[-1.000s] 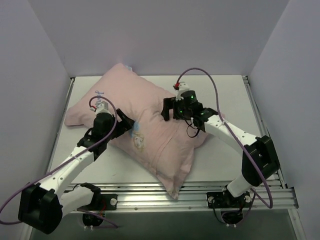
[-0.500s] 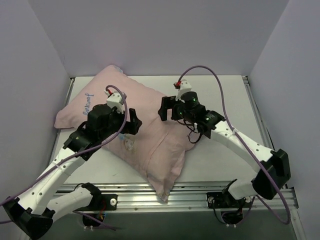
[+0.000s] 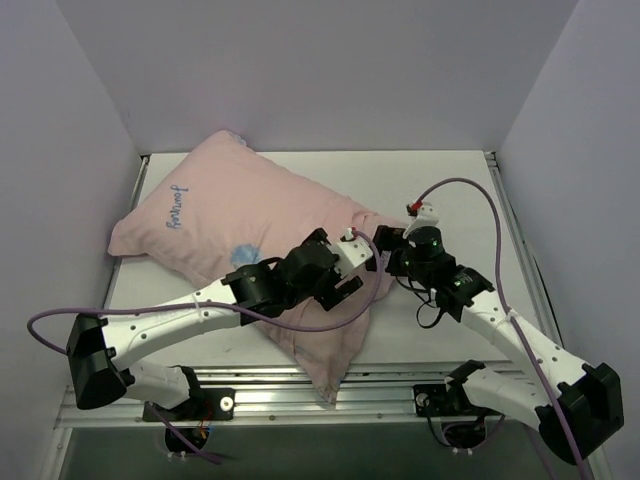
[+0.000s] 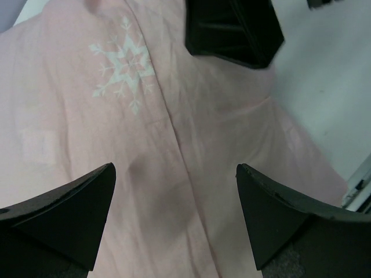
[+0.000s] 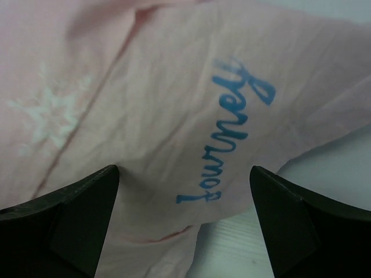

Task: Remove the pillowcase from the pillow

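The pillowcase [image 3: 235, 215] shows its pale pink reverse with blue script and covers the pillow, which is hidden inside it. It lies slantwise from the back left to the front middle of the table. My left gripper [image 3: 368, 262] is open over the pillowcase's right edge, with pink fabric and a white snowflake [image 4: 124, 63] between its fingers [image 4: 69, 214]. My right gripper [image 3: 383, 250] is open just right of it, over the same edge, above blue lettering [image 5: 232, 127]. The right gripper's finger shows dark at the top of the left wrist view [image 4: 232, 29].
White table [image 3: 470, 210] lies bare to the right of the pillowcase. Lilac walls close in left, back and right. A metal rail [image 3: 380, 385] runs along the near edge. The pillowcase's lower corner [image 3: 330, 385] reaches that rail.
My left arm has swung from the pillowcase's left part across to its right edge. My right gripper has come nearer the front and right to the same edge. The pillowcase has barely shifted.
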Tool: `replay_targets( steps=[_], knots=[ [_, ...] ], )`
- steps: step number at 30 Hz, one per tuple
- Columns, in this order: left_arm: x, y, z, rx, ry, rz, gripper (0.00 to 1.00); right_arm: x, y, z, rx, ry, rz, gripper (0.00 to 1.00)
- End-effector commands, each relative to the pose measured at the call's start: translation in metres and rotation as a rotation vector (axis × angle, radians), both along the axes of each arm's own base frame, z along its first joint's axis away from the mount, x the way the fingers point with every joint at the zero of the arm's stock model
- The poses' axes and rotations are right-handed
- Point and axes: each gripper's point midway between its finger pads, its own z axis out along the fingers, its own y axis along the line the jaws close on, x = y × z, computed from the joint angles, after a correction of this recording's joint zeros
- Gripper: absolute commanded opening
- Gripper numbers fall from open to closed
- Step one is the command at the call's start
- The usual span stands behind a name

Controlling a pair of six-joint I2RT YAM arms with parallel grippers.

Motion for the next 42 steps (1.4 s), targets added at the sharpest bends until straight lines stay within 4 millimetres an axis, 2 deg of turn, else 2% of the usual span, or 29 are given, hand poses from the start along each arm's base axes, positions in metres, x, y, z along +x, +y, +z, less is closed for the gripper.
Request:
replay_targets(
  steps=[1, 4, 7, 8, 15, 18, 23, 24, 27, 28, 34, 38, 42],
  knots=[
    [0.027, -0.009, 0.058, -0.08, -0.176, 0.053, 0.94, -0.005, 0.015, -0.022, 0.108, 0.036, 0.045, 0.9],
    [0.033, -0.016, 0.055, -0.076, -0.19, 0.059, 0.94, 0.0, 0.017, -0.037, 0.135, 0.039, 0.041, 0.89],
    [0.039, -0.022, 0.051, -0.067, -0.206, 0.064, 0.94, 0.001, 0.018, -0.059, 0.139, 0.076, 0.047, 0.88],
    [0.041, -0.026, 0.045, -0.056, -0.205, 0.063, 0.94, -0.003, 0.018, -0.072, 0.136, 0.11, 0.053, 0.88],
    [0.049, -0.046, 0.024, -0.024, -0.184, 0.049, 0.94, -0.007, 0.009, -0.103, 0.202, 0.198, 0.019, 0.87],
    [0.064, -0.043, 0.016, -0.001, -0.21, 0.099, 0.94, -0.008, 0.01, -0.109, 0.204, 0.217, 0.024, 0.87],
    [0.104, -0.02, 0.004, 0.057, -0.269, 0.266, 0.94, -0.01, 0.011, -0.116, 0.203, 0.24, 0.03, 0.86],
    [0.116, -0.005, 0.003, 0.076, -0.289, 0.34, 0.95, -0.01, 0.01, -0.118, 0.201, 0.245, 0.026, 0.86],
    [0.133, 0.012, 0.004, 0.08, -0.318, 0.427, 0.97, -0.011, 0.008, -0.122, 0.179, 0.257, 0.024, 0.86],
    [0.139, 0.024, 0.006, 0.094, -0.334, 0.472, 0.97, -0.01, 0.007, -0.123, 0.172, 0.26, 0.021, 0.86],
    [0.156, 0.056, 0.034, 0.051, -0.406, 0.598, 0.98, -0.01, 0.005, -0.131, 0.152, 0.279, 0.012, 0.86],
    [0.158, 0.061, 0.045, 0.01, -0.412, 0.602, 0.98, -0.008, 0.003, -0.136, 0.132, 0.289, 0.005, 0.86],
    [0.162, 0.065, 0.04, 0.038, -0.405, 0.615, 0.99, -0.007, 0.006, -0.133, 0.14, 0.284, 0.017, 0.86]
  ],
)
